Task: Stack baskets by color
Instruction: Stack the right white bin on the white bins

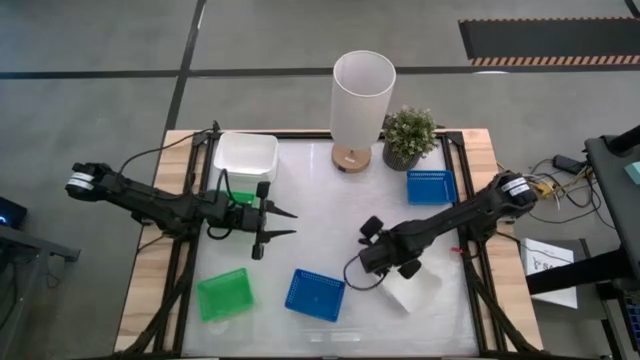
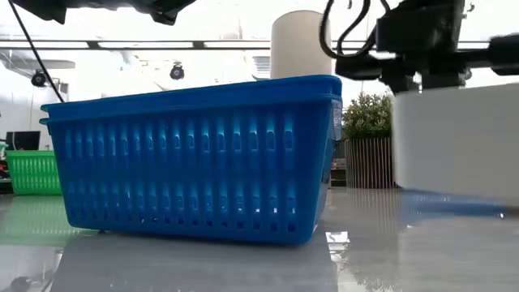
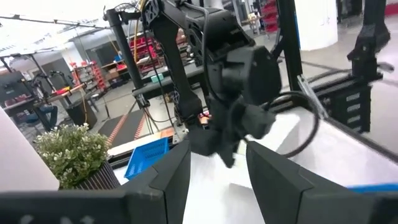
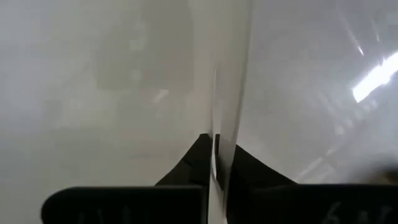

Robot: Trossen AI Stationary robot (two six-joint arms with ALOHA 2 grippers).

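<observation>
A white basket (image 1: 418,290) sits at the near right, with my right gripper (image 1: 398,272) shut on its wall, pointing down. Another white basket (image 1: 245,160) rests at the far left. One blue basket (image 1: 315,294) stands near the front centre, and another blue basket (image 1: 432,187) lies at the far right. A green basket (image 1: 224,295) sits near the front left. A bit of green (image 1: 238,198) shows under my left arm. My left gripper (image 1: 285,222) hovers open over the table's middle left, pointing level toward the right, with nothing between its fingers. My right gripper pinches the white basket's thin upright wall (image 4: 217,118) between its two fingers, one on each face. The fingers (image 4: 196,163) come from above, pointing steeply down onto the wall's top edge. In the low view the basket (image 2: 454,138) hangs level below the gripper; I cannot tell whether it is clear of the table.
A tall white cylinder lamp (image 1: 362,105) and a potted plant (image 1: 408,135) stand at the far edge's middle. The table's black frame (image 1: 470,250) runs along both sides. Bare tabletop lies between the two arms.
</observation>
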